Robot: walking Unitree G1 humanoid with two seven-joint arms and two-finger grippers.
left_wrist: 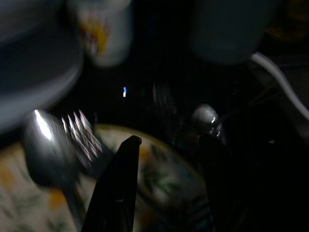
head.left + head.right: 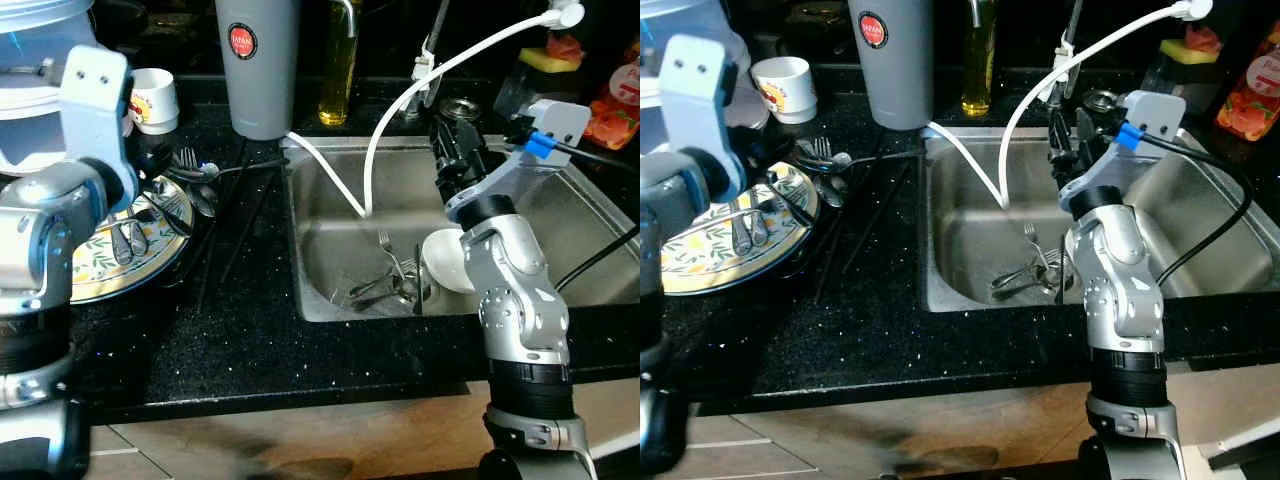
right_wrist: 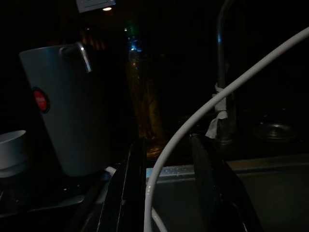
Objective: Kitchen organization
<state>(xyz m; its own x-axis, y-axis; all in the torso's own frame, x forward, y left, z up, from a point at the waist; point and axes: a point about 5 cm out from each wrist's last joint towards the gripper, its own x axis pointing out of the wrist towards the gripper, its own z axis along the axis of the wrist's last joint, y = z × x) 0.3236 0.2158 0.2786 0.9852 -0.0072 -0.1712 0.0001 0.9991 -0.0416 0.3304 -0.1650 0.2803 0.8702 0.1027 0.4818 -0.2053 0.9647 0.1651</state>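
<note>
Where the sink dips, forks lie; spoons and forks share the plate.

One sink sits in the black worktop. One patterned plate lies at nine o'clock, holding several pieces of cutlery; the exact number is unclear. One grey jug, one oil bottle and one small cup stand toward twelve. One white hose runs into the sink, where one fork stands among tangled cutlery.
</note>
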